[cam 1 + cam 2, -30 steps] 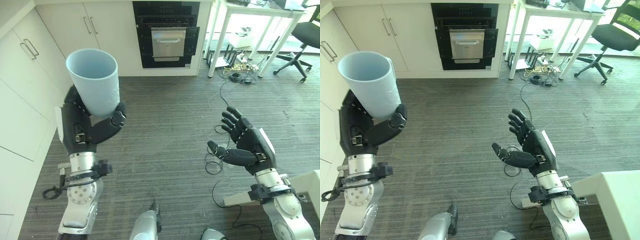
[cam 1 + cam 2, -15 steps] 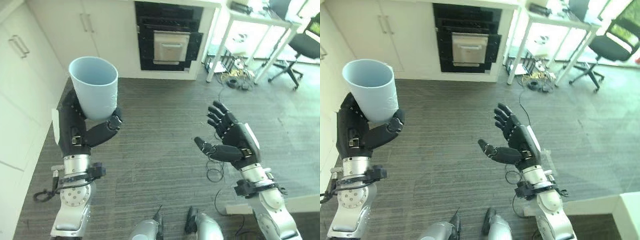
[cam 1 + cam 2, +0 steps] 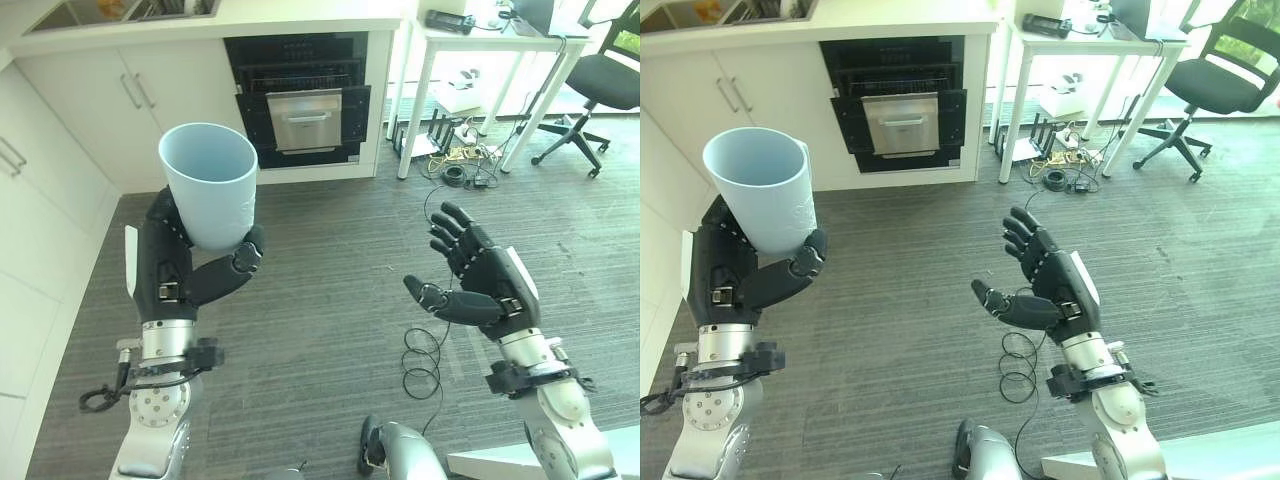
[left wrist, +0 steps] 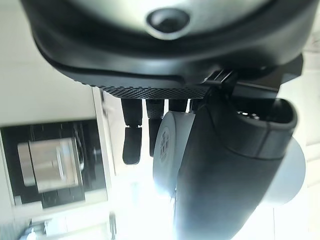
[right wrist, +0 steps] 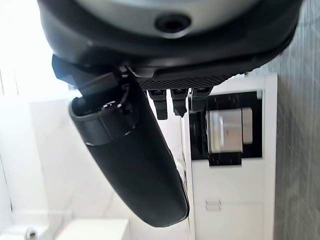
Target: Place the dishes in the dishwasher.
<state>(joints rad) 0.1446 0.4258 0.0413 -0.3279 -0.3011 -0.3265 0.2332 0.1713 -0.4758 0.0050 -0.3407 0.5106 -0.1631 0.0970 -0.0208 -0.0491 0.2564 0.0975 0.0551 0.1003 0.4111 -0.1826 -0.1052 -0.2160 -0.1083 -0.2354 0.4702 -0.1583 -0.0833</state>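
The left hand (image 3: 175, 275) holds one light blue cup (image 3: 209, 184) upright in the air, fingers and thumb wrapped around its bottom. Behind stands one black oven (image 3: 303, 95). The right hand (image 3: 485, 285) is empty, fingers spread apart.

Dark striped floor (image 3: 330, 260) running to the cabinets and appliance front

An office chair (image 3: 600, 85) stands on it at the far right beside a white table (image 3: 480, 40); under the table a tangle of cords and small devices (image 3: 455, 150) lies on the floor
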